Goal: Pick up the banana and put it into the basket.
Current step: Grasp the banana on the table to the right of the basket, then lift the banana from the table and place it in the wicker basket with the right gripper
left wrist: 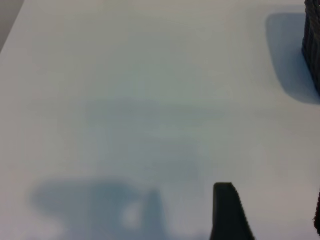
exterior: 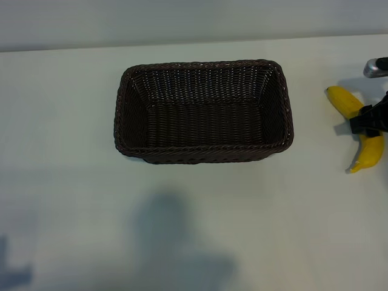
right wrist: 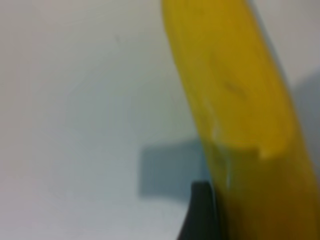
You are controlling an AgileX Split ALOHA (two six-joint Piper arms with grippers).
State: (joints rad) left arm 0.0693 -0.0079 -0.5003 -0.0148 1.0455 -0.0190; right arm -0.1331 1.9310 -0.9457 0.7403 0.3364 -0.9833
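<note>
The right gripper (exterior: 367,124) sits at the right edge of the scene, down over the middle of the banana (exterior: 347,101), its black fingers set wide and straddling the fruit. In the right wrist view one dark fingertip (right wrist: 200,212) shows just beside the yellow skin of the banana (right wrist: 235,100) — whether it is touching cannot be told, and the other finger is out of view. The banana lies flat on the white table (exterior: 194,212), curved, one end pointing toward the far side and the other, with its tip, toward the near side. It is well apart from the basket (exterior: 203,154), to the basket's right.

The basket is a dark brown woven rectangle with rounded corners, standing upright in the middle of the table, nothing visible inside it.

The left gripper (left wrist: 270,220) is off to the left, not seen in the exterior view; its own wrist camera shows its dark fingers spread partway over bare table with nothing between them, and a sliver of the basket (left wrist: 312,45) at the edge of that view.
</note>
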